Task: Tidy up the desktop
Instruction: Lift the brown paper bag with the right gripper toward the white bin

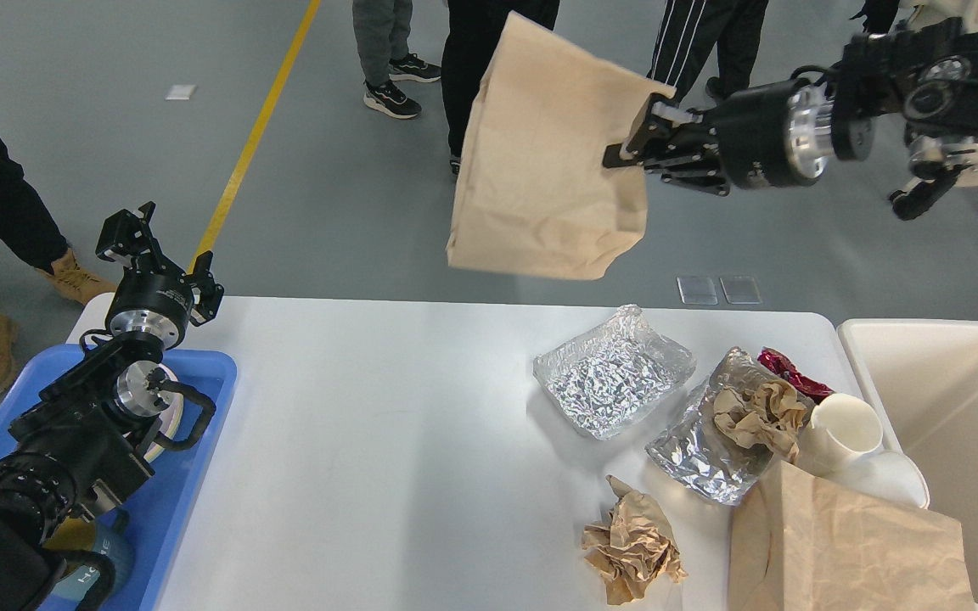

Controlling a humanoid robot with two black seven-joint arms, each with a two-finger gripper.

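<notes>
While the right gripper (pixel 635 146) was clamped on one edge of a brown paper bag (pixel 540 153) held high above the desktop (pixel 353 441), the disposal step was judged in hand; next it must carry the bag over the cream bin (pixel 947 407) at right. Foil, crumpled paper and cups lay near the bin. The left gripper (pixel 154 242) stood open, empty, over the blue tray (pixel 200 475). Bystanders stood on grey floor beyond.

Tray (pixel 209 373) at desktop's (pixel 370 458) left; bin (pixel 947 407) right — foil (pixel 612 382) between.
</notes>
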